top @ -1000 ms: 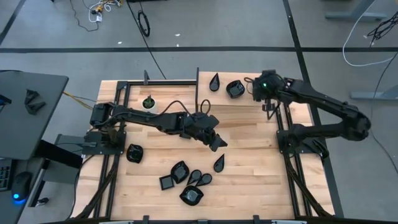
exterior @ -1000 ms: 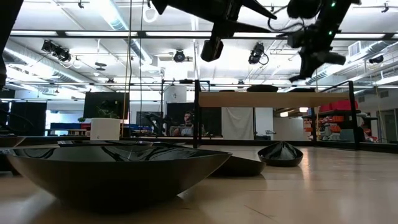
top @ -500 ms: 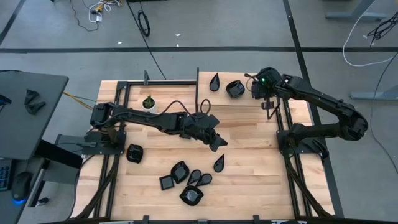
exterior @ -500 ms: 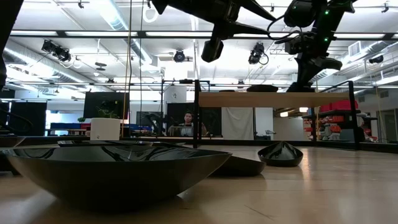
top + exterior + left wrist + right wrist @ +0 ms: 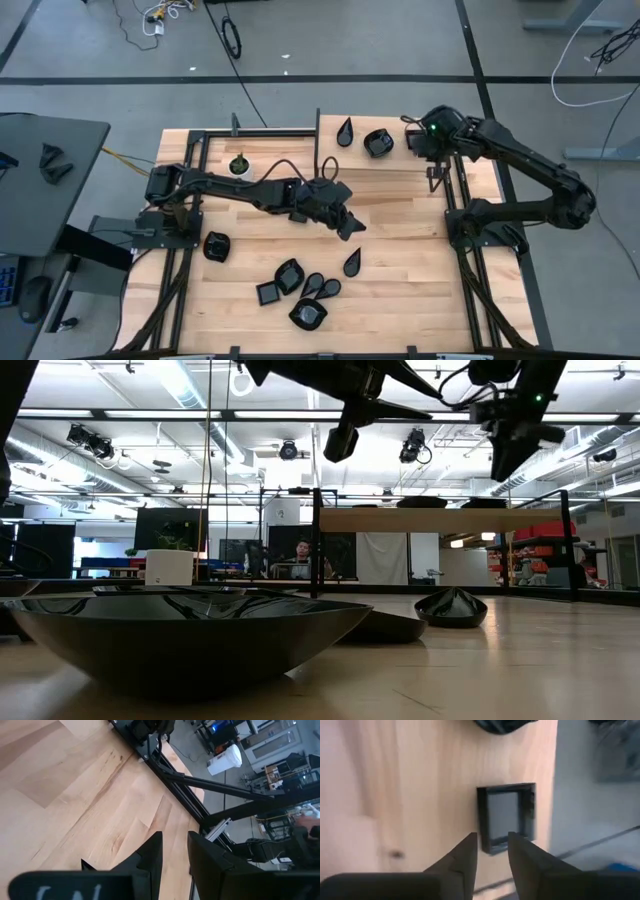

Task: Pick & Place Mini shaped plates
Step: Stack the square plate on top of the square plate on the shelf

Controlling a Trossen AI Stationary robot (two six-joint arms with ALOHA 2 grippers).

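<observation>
Several mini shaped plates lie in a loose group near the table's front, among them a rounded one (image 5: pixel 288 275) and a teardrop one (image 5: pixel 352 263). Two more, a teardrop (image 5: pixel 345 131) and a rounded one (image 5: pixel 378 142), rest at the far edge. My left gripper (image 5: pixel 348 228) hangs over the bare middle of the table, above and beyond the front group. In the left wrist view its fingers (image 5: pixel 175 857) stand a little apart with nothing between them. My right gripper (image 5: pixel 435 176) is open (image 5: pixel 492 852) high over the far right of the table, right of the rounded far plate, and holds nothing.
A small white pot with a plant (image 5: pixel 238 163) stands far left. A black post (image 5: pixel 318 135) rises at the far edge, and black frame rails (image 5: pixel 455 215) run along the table's sides. Below my right gripper is a black square part (image 5: pixel 505 817) at the table's edge. One dish (image 5: pixel 190 630) fills the low view's foreground.
My right gripper has shifted a little toward the table's right edge, tipped and turned, and ended slightly higher in the low view. No plate has moved.
</observation>
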